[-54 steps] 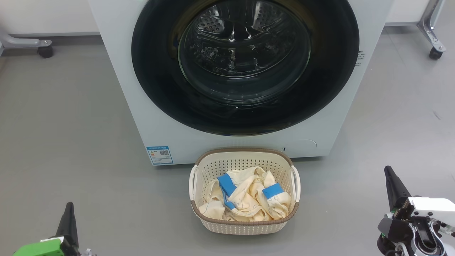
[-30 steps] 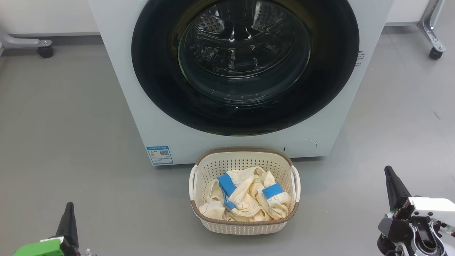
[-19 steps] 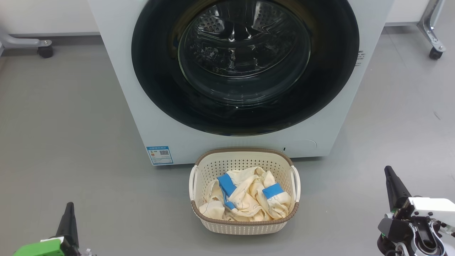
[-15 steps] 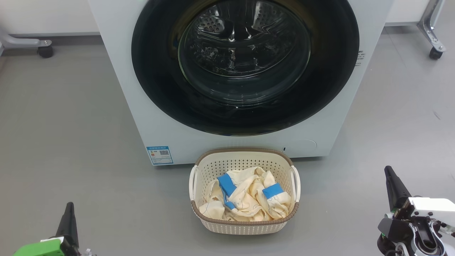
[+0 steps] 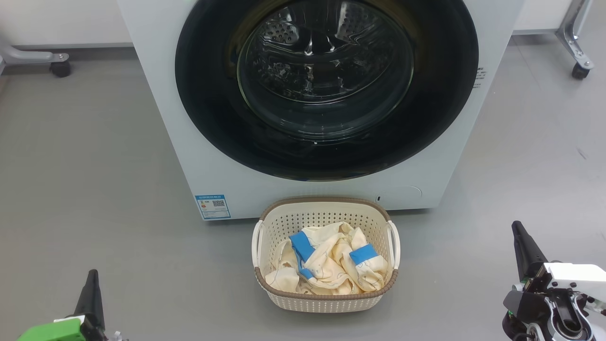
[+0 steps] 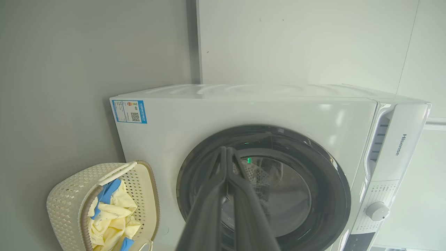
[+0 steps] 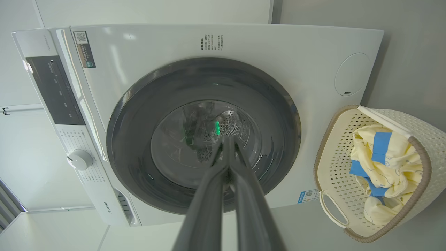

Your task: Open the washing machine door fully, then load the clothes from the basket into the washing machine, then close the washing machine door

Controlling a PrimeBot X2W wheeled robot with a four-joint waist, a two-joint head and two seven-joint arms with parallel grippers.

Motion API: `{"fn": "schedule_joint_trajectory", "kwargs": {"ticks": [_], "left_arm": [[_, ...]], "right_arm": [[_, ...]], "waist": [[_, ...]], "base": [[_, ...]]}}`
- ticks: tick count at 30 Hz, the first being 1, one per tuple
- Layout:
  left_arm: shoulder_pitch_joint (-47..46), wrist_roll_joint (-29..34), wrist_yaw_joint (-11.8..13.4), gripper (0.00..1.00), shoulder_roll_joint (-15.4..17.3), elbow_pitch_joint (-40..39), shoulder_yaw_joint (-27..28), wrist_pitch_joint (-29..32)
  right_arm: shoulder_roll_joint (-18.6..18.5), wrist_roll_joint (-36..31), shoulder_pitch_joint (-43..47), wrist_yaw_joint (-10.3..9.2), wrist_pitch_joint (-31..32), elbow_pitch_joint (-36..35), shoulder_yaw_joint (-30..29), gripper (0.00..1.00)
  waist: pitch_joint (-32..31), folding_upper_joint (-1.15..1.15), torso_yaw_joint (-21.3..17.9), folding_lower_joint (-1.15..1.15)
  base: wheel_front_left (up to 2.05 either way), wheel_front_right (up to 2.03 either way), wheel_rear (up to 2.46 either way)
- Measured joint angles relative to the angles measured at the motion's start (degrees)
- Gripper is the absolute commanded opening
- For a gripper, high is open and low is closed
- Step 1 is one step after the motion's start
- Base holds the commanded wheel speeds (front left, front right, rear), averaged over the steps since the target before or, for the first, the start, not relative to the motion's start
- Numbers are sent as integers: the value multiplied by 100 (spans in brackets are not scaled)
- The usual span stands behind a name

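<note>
Head view puts the washing machine door (image 5: 326, 80) across the upper centre of the frame, flush against the washing machine (image 5: 222, 180). Just below, at lower centre, the basket (image 5: 326, 303) stands on the grey floor (image 5: 94, 189) with the clothes (image 5: 326, 265) heaped inside. Left gripper (image 5: 92, 274) at lower left and right gripper (image 5: 516, 226) at lower right are both clenched on nothing, well apart from the basket.

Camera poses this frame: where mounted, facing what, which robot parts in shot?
Head: on head, facing forward-down at white front-loading washer, round black-rimmed glass door, cream perforated plastic basket; left gripper, right gripper in bottom corners.
Left wrist: along its shut gripper toward door; basket lower left.
Right wrist: likewise; basket at right.
Shared: door and basket, all three.
</note>
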Motion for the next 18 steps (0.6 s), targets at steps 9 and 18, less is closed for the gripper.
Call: {"fn": "schedule_joint_trajectory", "kwargs": {"ticks": [9,18], "left_arm": [[0,1,0,0,-4,1,9,0],[82,-10,1,100,-105,179,-13,-1]], "right_arm": [[2,-13,-1,0,0,0,-2,0],[91,-32,142,-3,0,176,7,100]], "waist": [[0,0,0,0],[-1,0,0,0]], "base": [[0,0,0],[0,0,0]]}}
